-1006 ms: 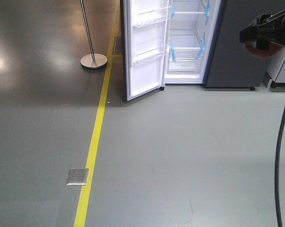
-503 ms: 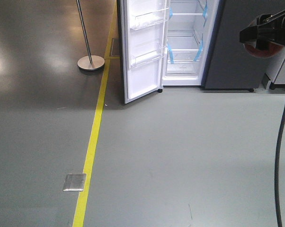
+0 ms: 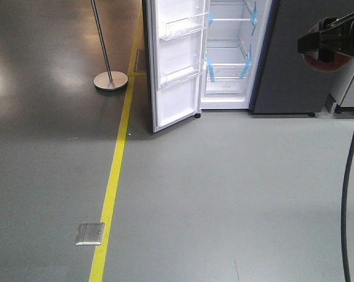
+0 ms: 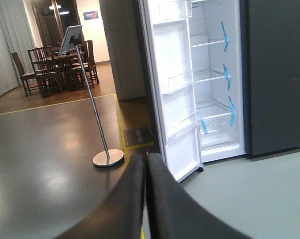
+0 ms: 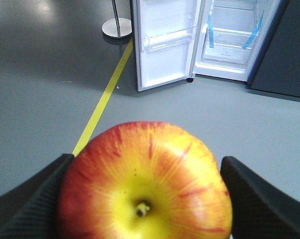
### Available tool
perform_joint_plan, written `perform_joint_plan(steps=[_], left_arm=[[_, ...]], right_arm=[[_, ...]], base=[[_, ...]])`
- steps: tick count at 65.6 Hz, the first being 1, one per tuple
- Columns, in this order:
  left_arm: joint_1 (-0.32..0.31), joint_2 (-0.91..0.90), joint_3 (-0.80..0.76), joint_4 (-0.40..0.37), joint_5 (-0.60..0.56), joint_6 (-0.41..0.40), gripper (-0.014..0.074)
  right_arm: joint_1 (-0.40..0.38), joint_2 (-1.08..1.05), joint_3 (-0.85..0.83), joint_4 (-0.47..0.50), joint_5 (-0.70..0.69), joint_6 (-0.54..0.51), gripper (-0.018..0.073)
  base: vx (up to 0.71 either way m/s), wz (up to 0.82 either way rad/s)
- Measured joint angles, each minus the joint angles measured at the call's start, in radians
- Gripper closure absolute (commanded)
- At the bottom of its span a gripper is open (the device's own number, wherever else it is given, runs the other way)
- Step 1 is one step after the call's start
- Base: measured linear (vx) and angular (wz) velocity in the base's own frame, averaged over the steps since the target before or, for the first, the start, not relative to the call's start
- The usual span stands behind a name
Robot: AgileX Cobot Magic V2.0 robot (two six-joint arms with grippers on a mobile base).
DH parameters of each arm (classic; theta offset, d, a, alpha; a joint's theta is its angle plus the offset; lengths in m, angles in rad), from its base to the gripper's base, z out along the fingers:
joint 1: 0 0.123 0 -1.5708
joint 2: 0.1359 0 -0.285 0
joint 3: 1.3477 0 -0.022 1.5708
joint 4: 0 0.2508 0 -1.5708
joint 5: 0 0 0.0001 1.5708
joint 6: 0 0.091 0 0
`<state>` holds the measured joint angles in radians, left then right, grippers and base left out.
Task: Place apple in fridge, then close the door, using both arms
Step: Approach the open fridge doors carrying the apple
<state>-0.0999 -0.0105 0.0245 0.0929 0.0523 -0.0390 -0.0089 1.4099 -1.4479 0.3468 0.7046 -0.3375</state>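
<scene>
Glossy grey floor [image 3: 224,188] — round red-yellow apple [image 5: 145,184] between ribbed right jaws.

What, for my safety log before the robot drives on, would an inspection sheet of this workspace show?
Surface: grey floor with a yellow line and a metal floor plate.
Job's things: apple held by the right arm; fridge open, visible shelves bare, blue tape inside; door swung wide open.
Clutter: sign stand left of the door.
Grippers: right gripper shut on the apple; left gripper has its fingers together, empty.
Cables: black cable hangs at the right of the front view.
Surroundings: table and chairs far behind.
</scene>
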Motion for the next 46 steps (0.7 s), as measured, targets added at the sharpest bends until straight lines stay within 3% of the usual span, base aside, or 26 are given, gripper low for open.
perform_joint_plan(steps=[46], left_arm=[[0.000,0.000,0.000,0.000,0.000,0.000,0.0603]], right_arm=[[0.000,0.000,0.000,0.000,0.000,0.000,0.0458]], base=[[0.08,-0.01]])
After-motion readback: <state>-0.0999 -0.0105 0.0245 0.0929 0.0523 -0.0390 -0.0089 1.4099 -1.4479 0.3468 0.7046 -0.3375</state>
